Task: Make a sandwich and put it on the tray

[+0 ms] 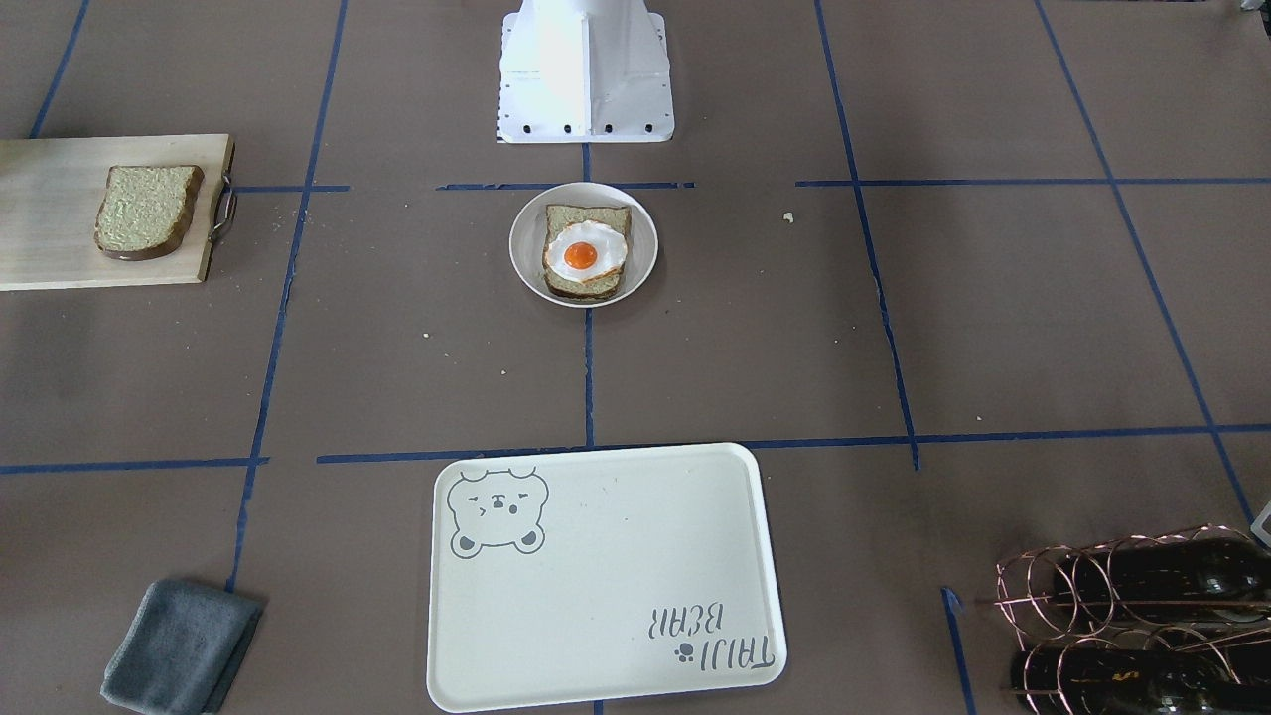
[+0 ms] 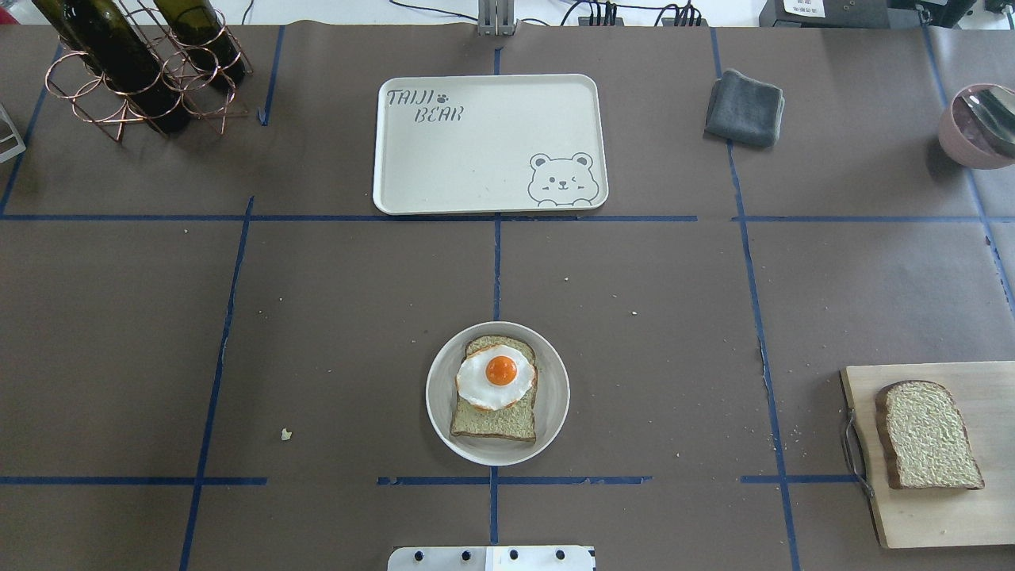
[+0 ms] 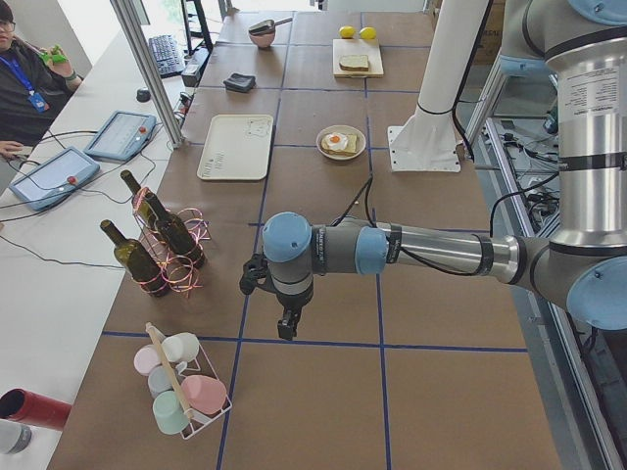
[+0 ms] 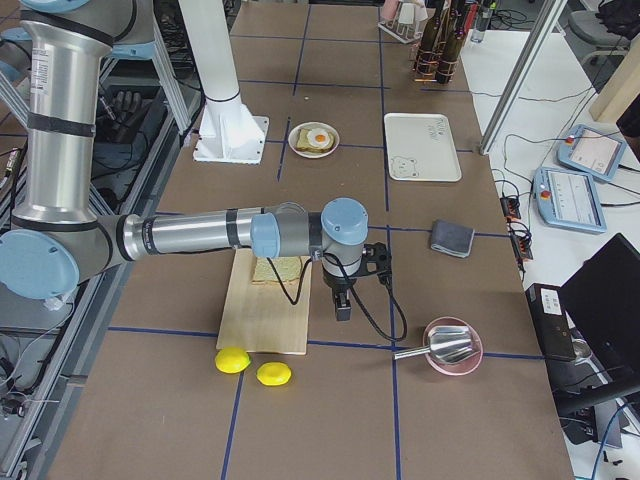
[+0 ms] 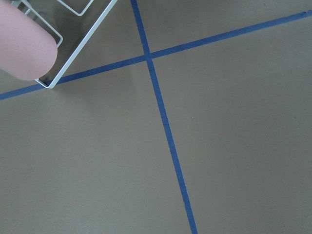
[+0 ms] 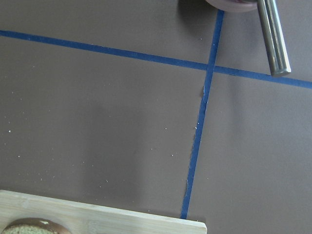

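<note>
One bread slice (image 2: 496, 420) lies on a small round white plate (image 2: 557, 396) near the robot's base, with the fried egg (image 2: 496, 379) on top of it. The second bread slice (image 2: 926, 435) lies on the wooden cutting board (image 2: 936, 515) at the right. The bear tray (image 2: 476, 151) sits empty at the far middle. My left gripper (image 3: 285, 328) hangs over bare table far to the left, beside the bottle rack. My right gripper (image 4: 341, 303) hangs just past the board's edge. Both show only in side views, so I cannot tell if they are open or shut.
A copper rack with wine bottles (image 2: 135, 63) stands far left. A grey cloth (image 2: 744, 107) and a pink bowl with a metal scoop (image 2: 979, 123) are far right. Two lemons (image 4: 252, 367) lie beyond the board. A wire rack of cups (image 3: 181, 387) stands near my left gripper.
</note>
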### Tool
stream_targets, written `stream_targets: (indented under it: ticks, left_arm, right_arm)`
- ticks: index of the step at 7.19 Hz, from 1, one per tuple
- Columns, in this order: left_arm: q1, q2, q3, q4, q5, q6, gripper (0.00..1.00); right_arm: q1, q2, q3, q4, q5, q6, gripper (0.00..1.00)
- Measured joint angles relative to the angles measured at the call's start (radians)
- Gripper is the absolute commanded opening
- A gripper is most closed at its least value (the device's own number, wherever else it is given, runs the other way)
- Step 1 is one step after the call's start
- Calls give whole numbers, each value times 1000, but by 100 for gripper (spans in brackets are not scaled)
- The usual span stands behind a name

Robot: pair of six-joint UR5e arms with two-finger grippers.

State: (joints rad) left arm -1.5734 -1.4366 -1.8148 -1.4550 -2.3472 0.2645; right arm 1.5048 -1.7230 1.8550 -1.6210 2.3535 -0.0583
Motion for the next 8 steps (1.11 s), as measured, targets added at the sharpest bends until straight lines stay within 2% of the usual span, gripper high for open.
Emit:
stream_targets:
  ticks: [3,5,7,8]
  left_arm:
    - [-2,4,-3,-1,-2,3,100]
    - [-1,6,1,0,-2,2,100]
    - [2,6,2,-1,-4,3,100]
    - [2,5,2,0,-4,3,100]
  right_arm:
    - [0,-3,5,6,6,5,100]
    - [-1,-34,41,27,34,2,100]
    - [-51,-102,82,127,60,53,100]
    - [-106,-144,88,237,63,168,100]
